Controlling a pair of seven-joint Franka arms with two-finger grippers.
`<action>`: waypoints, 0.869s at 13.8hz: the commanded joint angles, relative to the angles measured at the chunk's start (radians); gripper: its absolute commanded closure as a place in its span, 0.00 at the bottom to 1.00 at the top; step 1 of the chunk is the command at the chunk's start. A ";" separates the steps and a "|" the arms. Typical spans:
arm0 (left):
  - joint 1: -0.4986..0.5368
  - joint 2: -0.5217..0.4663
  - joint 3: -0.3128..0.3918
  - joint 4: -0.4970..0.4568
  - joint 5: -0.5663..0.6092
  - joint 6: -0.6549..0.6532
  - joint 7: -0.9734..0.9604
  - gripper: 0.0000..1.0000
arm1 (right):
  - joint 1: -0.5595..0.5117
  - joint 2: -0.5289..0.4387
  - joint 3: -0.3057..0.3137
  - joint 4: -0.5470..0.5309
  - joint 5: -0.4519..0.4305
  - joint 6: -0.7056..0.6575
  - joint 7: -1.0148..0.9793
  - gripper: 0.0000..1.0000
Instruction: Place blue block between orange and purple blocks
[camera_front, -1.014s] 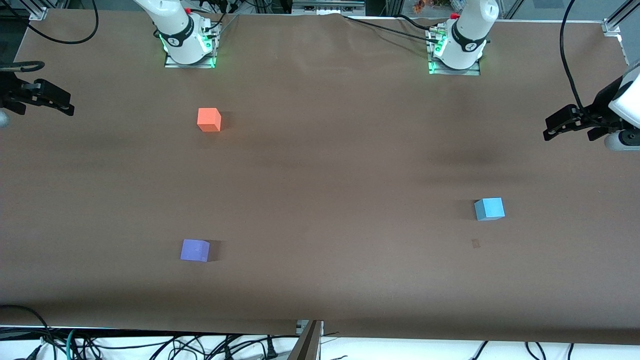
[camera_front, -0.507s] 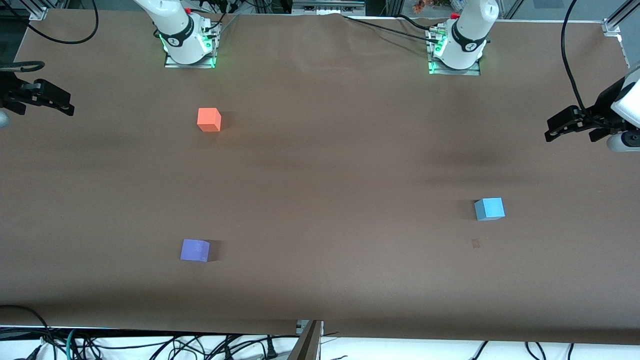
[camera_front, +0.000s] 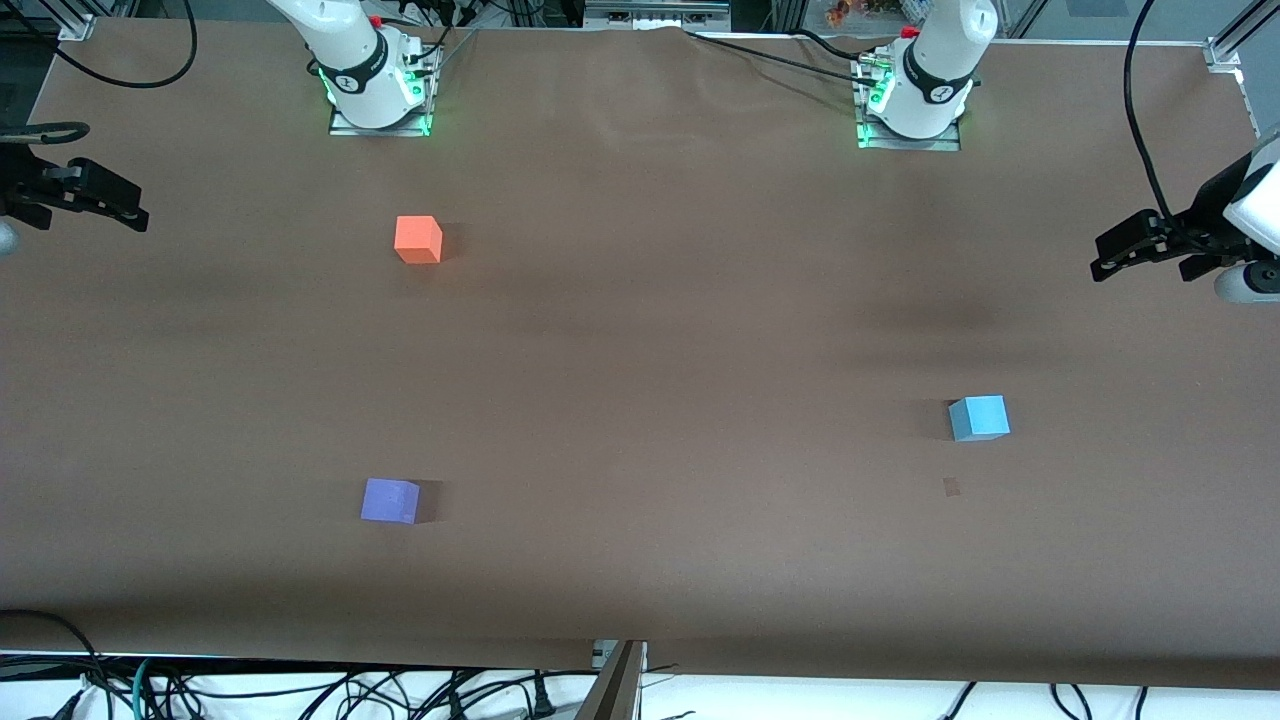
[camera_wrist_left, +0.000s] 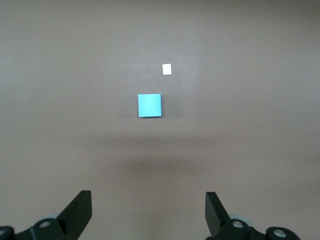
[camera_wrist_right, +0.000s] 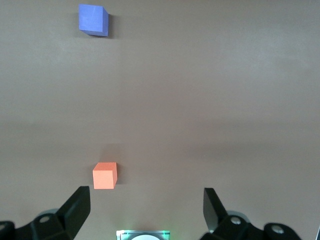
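Observation:
The blue block (camera_front: 978, 418) (camera_wrist_left: 149, 105) sits alone toward the left arm's end of the table. The orange block (camera_front: 418, 240) (camera_wrist_right: 104, 176) rests close to the right arm's base. The purple block (camera_front: 390, 500) (camera_wrist_right: 92, 20) lies nearer to the front camera than the orange one, with a wide bare gap between them. My left gripper (camera_front: 1140, 255) (camera_wrist_left: 147, 197) hovers open and empty high over the table toward the left arm's end. My right gripper (camera_front: 90, 205) (camera_wrist_right: 146, 192) hovers open and empty high over the table toward the right arm's end.
A small pale mark (camera_front: 951, 487) (camera_wrist_left: 167, 69) lies on the brown table cover (camera_front: 650, 400) just nearer the front camera than the blue block. The right arm's base (camera_front: 375, 95) (camera_wrist_right: 143, 235) and the left arm's base (camera_front: 915, 105) stand at the table's edge farthest from that camera. Cables (camera_front: 300, 690) hang below the nearest edge.
The left gripper has stayed in place. The blocks and the right gripper have not moved.

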 joint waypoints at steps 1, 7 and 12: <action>-0.007 0.009 0.006 0.028 0.007 -0.024 0.006 0.00 | -0.006 -0.009 0.003 -0.010 0.004 0.010 -0.017 0.00; -0.007 0.009 0.007 0.026 0.027 -0.024 0.008 0.00 | -0.003 -0.003 0.004 -0.010 0.003 0.016 -0.017 0.00; -0.007 0.009 0.003 0.025 0.027 -0.032 0.011 0.00 | -0.003 -0.002 0.006 -0.008 0.003 0.016 -0.017 0.00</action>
